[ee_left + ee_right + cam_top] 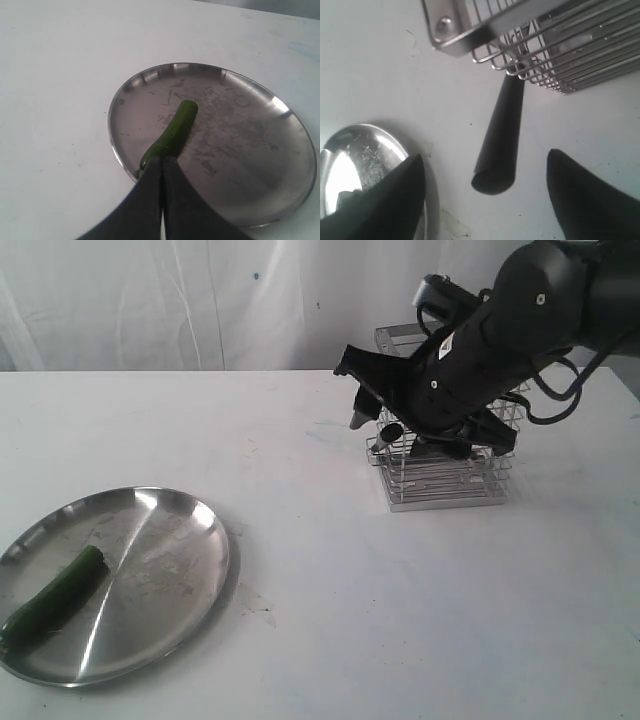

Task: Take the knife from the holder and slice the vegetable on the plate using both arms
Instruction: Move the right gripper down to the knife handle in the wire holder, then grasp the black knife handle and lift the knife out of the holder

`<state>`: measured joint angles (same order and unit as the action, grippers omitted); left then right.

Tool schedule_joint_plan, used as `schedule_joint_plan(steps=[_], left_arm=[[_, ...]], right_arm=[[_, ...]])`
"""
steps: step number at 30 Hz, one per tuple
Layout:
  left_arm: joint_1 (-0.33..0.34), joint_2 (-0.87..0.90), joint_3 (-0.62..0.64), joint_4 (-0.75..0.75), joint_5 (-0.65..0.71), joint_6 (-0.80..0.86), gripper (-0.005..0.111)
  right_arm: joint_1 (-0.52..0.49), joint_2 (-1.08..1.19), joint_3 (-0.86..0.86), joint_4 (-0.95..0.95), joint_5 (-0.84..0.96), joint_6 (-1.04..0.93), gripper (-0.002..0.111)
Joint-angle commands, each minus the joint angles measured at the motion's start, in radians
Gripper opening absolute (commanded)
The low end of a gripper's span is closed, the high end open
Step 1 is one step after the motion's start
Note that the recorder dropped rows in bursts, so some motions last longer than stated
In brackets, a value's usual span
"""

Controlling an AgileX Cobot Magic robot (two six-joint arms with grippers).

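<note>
The steel plate lies at the front left with the dark green cucumber on its left part. In the left wrist view my left gripper is shut, its tips over the cucumber's near end at the plate's rim; this gripper is out of the exterior view. My right gripper hangs at the wire holder's left side. It is open, and the knife's black handle juts from the holder between its fingers, untouched. The blade is hidden in the cage.
A white table carries everything, with a white curtain behind it. The right arm's black wrist and cables cover the holder's top. A small scuff mark lies on the table beside the plate. The plate's rim shows in the right wrist view.
</note>
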<state>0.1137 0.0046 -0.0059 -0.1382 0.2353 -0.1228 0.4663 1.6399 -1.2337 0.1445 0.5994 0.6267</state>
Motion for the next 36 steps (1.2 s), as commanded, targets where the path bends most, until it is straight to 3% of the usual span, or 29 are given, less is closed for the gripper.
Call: schedule_joint_plan(steps=[1, 11, 15, 18, 36], left_arm=[[-0.009, -0.005, 0.006, -0.009, -0.002, -0.006, 0.000], [-0.009, -0.005, 0.006, -0.009, -0.002, -0.006, 0.000], [-0.009, -0.005, 0.006, -0.009, -0.002, -0.006, 0.000], [-0.009, -0.005, 0.006, -0.009, -0.002, -0.006, 0.000], [-0.009, -0.005, 0.006, -0.009, -0.002, -0.006, 0.000]], right_arm=[[0.002, 0.016, -0.004, -0.049, -0.022, 0.030, 0.063], [0.002, 0.050, -0.004, -0.065, -0.073, 0.051, 0.037], [0.002, 0.046, -0.006, -0.066, -0.073, 0.046, 0.016], [0.002, 0.043, -0.035, -0.068, -0.072, -0.007, 0.006], [0.002, 0.038, -0.182, -0.070, 0.121, -0.361, 0.003]])
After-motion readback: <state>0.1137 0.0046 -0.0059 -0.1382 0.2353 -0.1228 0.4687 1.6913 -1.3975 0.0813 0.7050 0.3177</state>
